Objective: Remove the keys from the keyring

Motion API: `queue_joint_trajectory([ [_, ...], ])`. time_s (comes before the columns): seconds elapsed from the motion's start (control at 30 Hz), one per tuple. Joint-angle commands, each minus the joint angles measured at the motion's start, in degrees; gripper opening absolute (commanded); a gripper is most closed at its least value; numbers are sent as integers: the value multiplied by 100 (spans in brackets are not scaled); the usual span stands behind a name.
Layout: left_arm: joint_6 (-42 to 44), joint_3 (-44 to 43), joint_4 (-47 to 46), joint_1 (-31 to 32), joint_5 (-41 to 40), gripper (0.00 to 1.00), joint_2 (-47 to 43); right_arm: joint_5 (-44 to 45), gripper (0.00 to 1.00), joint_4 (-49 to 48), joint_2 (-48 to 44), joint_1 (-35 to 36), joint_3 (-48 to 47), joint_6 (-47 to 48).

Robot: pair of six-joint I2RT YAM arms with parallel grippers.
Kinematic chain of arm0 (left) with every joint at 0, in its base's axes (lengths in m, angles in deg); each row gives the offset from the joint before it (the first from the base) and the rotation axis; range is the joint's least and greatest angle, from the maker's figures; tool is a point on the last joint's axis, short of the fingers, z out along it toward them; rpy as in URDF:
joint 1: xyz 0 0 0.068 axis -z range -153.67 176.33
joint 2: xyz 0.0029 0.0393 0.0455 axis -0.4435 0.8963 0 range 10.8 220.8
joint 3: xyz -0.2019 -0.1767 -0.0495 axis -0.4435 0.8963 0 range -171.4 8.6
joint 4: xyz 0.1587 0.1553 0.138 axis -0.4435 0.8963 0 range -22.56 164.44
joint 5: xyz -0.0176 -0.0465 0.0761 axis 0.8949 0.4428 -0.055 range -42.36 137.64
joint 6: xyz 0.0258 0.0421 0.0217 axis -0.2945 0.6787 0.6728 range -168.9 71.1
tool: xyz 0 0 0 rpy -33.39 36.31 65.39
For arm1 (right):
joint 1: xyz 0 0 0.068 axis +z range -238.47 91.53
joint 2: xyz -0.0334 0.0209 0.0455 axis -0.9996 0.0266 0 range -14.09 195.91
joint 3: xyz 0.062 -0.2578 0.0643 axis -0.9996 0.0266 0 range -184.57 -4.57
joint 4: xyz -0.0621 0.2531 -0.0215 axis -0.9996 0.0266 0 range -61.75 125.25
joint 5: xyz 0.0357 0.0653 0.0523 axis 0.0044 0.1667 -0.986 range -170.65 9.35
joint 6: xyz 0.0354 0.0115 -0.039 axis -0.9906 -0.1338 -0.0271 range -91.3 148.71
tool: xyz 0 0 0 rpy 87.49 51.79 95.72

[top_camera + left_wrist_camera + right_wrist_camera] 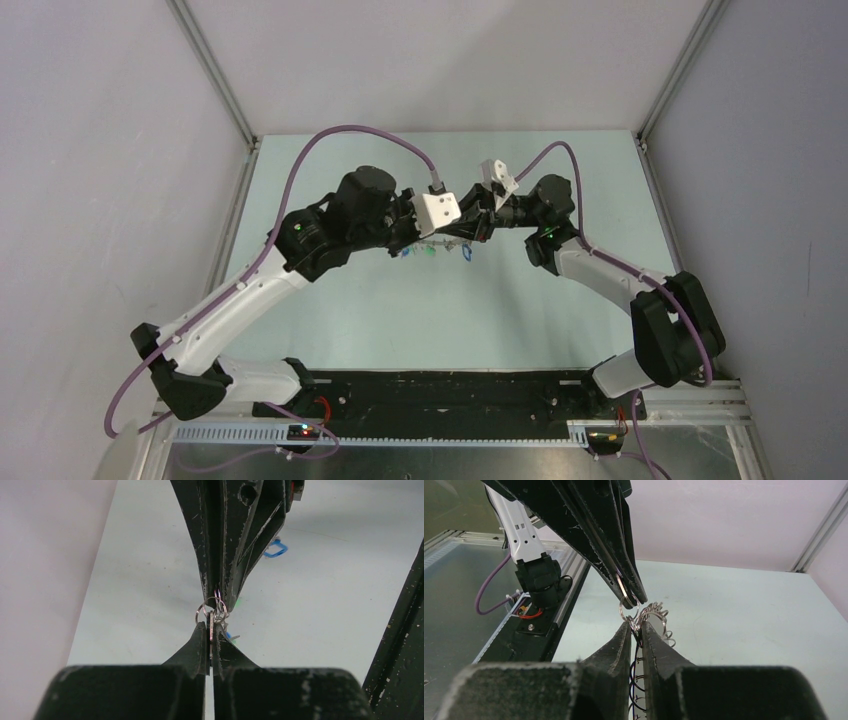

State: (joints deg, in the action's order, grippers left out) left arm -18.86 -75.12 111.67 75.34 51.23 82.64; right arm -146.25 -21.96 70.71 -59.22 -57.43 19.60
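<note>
The left gripper (210, 628) is seen clenched, its black fingers pressed flat together on a thin silver metal key (621, 586), which is caught edge-on between the tips. From that key a small silver wire ring (198, 612) is hung, just past the fingertips. The right gripper (636, 628) is met there tip to tip (almost nose to nose, from the left wrist view). Its black fingers are drawn close with only a slim gap left between them. Thin dark wire loops are seen in that gap, but whether anything is truly pinched cannot be told.

Just beside the right fingertips, the large thin grey metal keyring (664, 622) is held up in the air between the two grippers, with small silver wire rings bunched along its upper arc. From overhead, blue and green plastic heads are seen dangling beneath the meeting point, above the middle of the pale green tabletop (400, 320).

Beyond the right gripper a blue plastic key head (276, 548) is glimpsed in the left wrist view; whether it is hanging or lying on the table cannot be told. Both arms are arched inward, with purple cables (330, 140) looped over them.
</note>
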Motion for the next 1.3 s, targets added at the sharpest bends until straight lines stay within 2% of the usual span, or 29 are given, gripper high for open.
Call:
queue_joint_trajectory([
  [0.0,130,53,-322,4,-261,0,-173,-54,5,-238,-275,-149,-95,-219],
  [0.17,126,234,-371,9,-322,0,-163,84,1,-1337,-281,-356,131,-1063],
  [0.37,35,415,-462,3,-237,0,-122,561,0,-3365,78,-591,345,-2796],
  [0.4,31,455,-478,3,-241,0,-112,603,0,-3434,118,-602,362,-3018],
  [0.67,-31,626,-592,6,-260,0,-135,870,0,-3498,-89,-644,630,-2906],
  [0.77,-41,453,-597,4,-268,0,-157,687,14,-3446,-85,-669,648,-2879],
  [0.9,-12,164,-593,3,-230,0,-169,580,26,-3410,-152,-707,917,-2698],
  [1.17,107,131,-596,14,60,0,-344,303,33,-2985,-365,-713,972,-2121],
  [1.27,201,201,-595,15,72,0,-418,167,34,-2540,-452,-675,891,-1666],
])
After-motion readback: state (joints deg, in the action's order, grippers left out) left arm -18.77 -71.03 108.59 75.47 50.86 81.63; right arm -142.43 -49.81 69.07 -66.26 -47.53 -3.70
